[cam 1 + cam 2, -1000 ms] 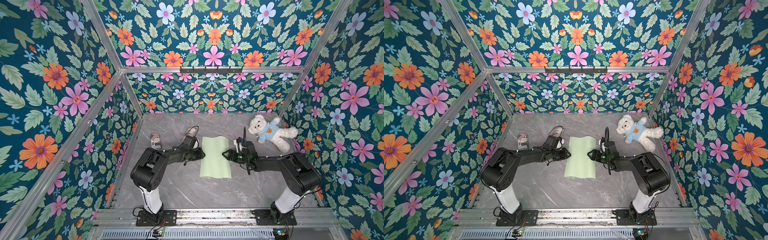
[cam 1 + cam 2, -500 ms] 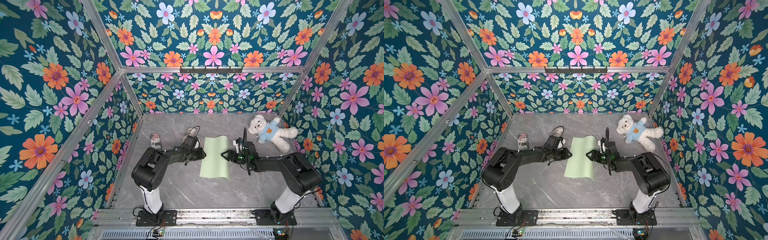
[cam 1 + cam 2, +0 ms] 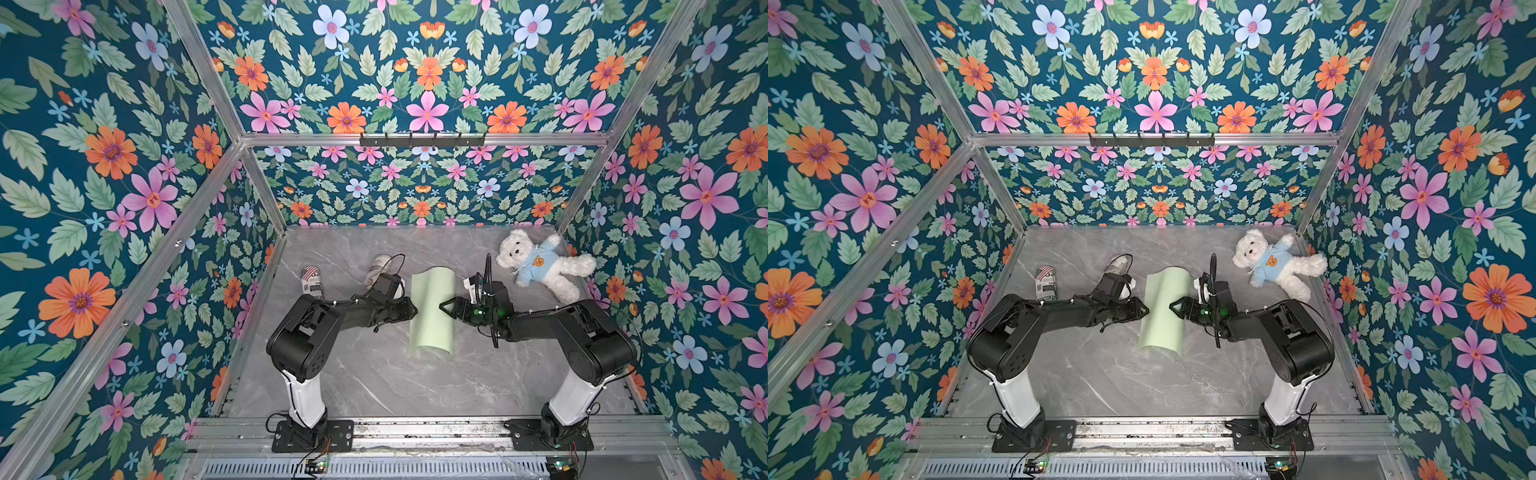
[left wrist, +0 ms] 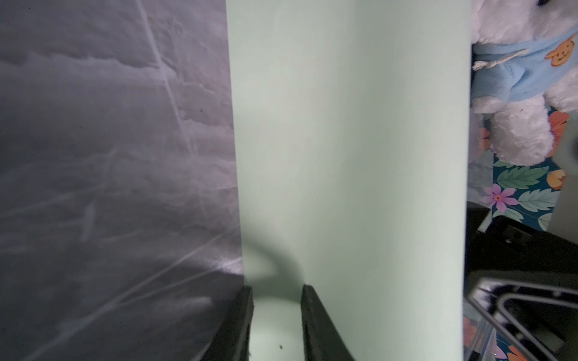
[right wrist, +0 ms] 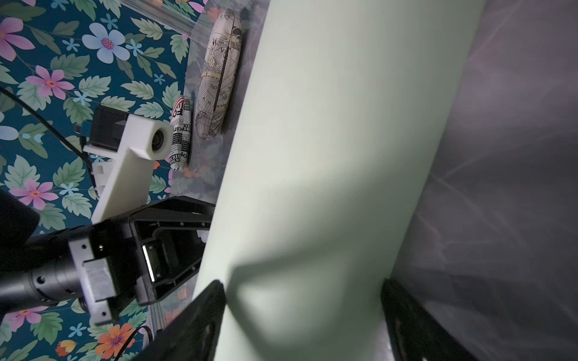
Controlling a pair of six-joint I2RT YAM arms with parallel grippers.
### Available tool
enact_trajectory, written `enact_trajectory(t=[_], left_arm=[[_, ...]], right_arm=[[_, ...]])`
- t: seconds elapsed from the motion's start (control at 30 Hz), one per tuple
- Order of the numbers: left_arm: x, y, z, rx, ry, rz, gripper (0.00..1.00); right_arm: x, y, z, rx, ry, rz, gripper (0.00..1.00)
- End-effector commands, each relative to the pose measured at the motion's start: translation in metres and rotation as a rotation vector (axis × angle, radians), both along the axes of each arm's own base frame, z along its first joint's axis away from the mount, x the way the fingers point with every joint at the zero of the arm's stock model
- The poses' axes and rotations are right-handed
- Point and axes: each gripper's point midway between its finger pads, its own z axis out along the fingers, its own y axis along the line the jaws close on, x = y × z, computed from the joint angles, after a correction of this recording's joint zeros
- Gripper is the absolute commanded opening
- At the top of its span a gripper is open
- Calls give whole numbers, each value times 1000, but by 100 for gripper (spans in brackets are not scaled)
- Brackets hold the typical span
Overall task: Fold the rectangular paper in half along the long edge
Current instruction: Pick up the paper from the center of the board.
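The rectangular paper (image 3: 432, 311) (image 3: 1163, 316), pale mint green, lies mid-table with its long edges running front to back. It is bowed up into an arch along its length. My left gripper (image 3: 413, 309) is low at the paper's left long edge. In the left wrist view the left gripper (image 4: 276, 290) has its jaws a little apart, with the paper (image 4: 344, 156) showing between them. My right gripper (image 3: 442, 306) is at the right long edge. In the right wrist view the right gripper (image 5: 301, 290) is wide open, straddling the raised paper (image 5: 328, 156).
A white teddy bear (image 3: 536, 266) in a blue shirt lies at the back right. A map-print case (image 3: 379, 268) and a newsprint-patterned roll (image 3: 312, 282) lie at the back left, behind my left arm. Flowered walls enclose the grey marble table (image 3: 374, 374).
The paper has gone from nearly flat and wide to narrower and arched. The right jaws have opened wider and the right gripper has pushed slightly left. The left gripper has barely moved.
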Motion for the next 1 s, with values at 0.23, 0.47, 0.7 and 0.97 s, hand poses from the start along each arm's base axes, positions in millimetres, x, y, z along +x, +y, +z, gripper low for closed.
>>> enact_trajectory(t=[0.23,0.47,0.7,0.97], left_arm=[[-45,36,-45,200,213,23,32],[-46,34,-45,204,209,20,32],[-47,30,-46,207,210,14,32],[-48,29,-46,203,208,15,32]], right_arm=[[-11,0,-9,9,75,1,99],[-10,4,-8,15,76,16,99],[-2,14,-9,-6,84,29,98],[4,17,-20,-45,115,11,96]])
